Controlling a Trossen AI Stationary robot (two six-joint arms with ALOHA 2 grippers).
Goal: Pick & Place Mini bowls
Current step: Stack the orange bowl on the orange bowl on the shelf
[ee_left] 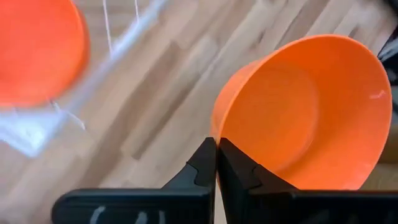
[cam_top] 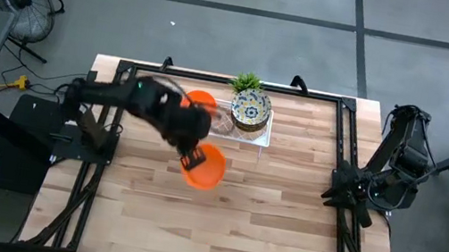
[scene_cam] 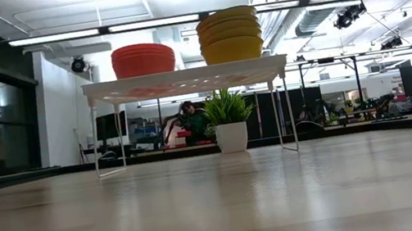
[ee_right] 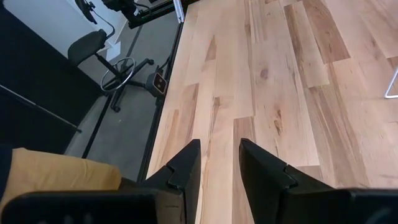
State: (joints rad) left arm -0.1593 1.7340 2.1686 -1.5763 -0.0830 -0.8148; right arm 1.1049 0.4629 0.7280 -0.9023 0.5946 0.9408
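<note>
The left gripper (cam_top: 193,156) is pinched tight on the rim of one orange bowl (cam_top: 204,166) and holds it up in the air, just in front of the white tray (scene_cam: 183,77). On the tray sit two stacks of bowls: a stack of orange bowls (scene_cam: 143,60) and, beside it, a stack of patterned bowls (cam_top: 251,108). A small green plant (scene_cam: 229,118) stands behind the tray. The right gripper (ee_right: 217,163) waits far off to the side of the tray, near the table (cam_top: 262,231) edge, with its fingers a little apart and nothing between them.
</note>
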